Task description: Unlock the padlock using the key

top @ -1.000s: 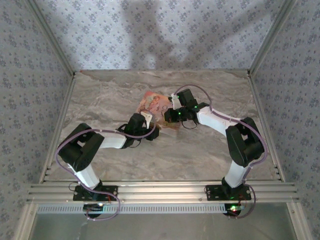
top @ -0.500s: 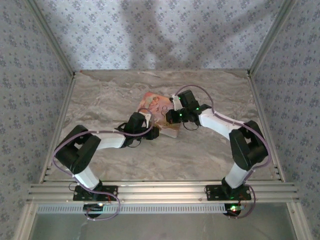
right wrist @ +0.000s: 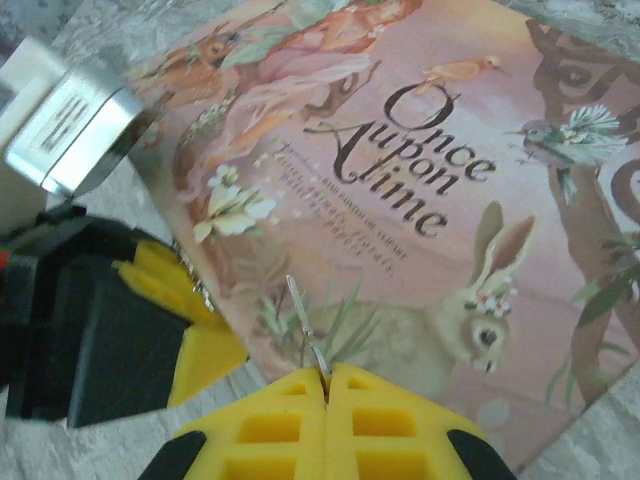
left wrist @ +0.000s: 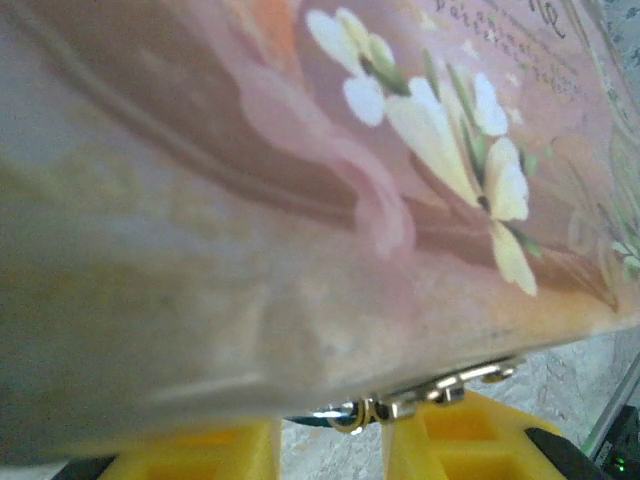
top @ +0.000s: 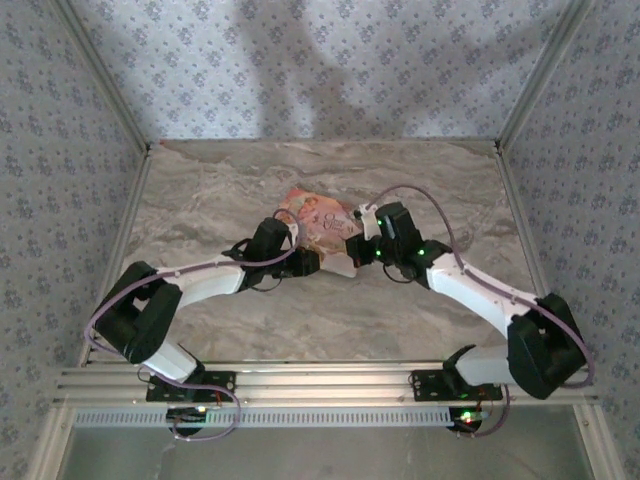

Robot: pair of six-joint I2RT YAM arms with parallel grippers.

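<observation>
Right claw [right wrist: 327, 372]: yellow fingers [right wrist: 390, 420] pressed together, clamped on the key [right wrist: 304, 318]. The key is a thin metal blade standing up from the tips over the near edge of the box [right wrist: 480, 200].
Left claw [left wrist: 332, 428]: at the box's left edge. Its fingers [left wrist: 210, 455] stand apart with worktop [top: 400, 310] showing between them. I cannot tell whether they pinch anything.
Clasp [left wrist: 440, 385]: metal, on the box's lower edge just above the gap between the left fingers, with a small ring [left wrist: 350, 412] at its end.
Padlock: cannot make it out. A dark bluish sliver sits beside the ring, too blurred to name.
Box: pink, with a rabbit, birds, flowers and "Once Upon a Time" on its lid. It lies askew between the two claws, mid worktop.
Worktop: grey marbled.
Walls [top: 330, 60]: pale paper with small blue flowers.
</observation>
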